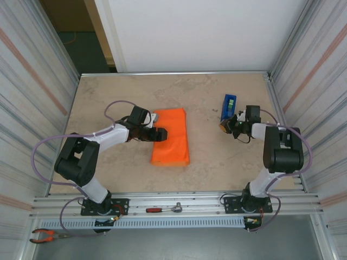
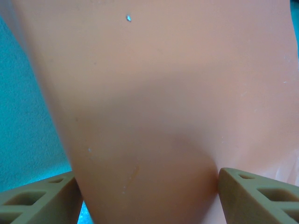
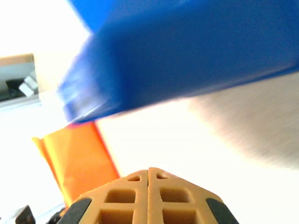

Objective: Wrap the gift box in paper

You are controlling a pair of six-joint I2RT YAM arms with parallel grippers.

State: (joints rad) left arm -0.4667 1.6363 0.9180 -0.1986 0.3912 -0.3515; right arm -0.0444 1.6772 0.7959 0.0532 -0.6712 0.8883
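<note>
The left gripper (image 1: 158,133), fingers (image 2: 37,200) spread wide, straddles the left edge of the small oblong gift box (image 1: 172,142) skinned in thin bright orange paper (image 2: 140,93) at mid-table, though a firm grip cannot be told, while the right gripper (image 1: 225,125), closed tight and empty, sits at the near end of the blue plastic tape dispenser (image 1: 229,107).

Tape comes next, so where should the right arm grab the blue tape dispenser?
Take the blue tape dispenser across its long sides, mid-length, coming from above. It is long and narrow, so those sides probably fit between the fingers. The right gripper, shut at its near end, must open first.
</note>
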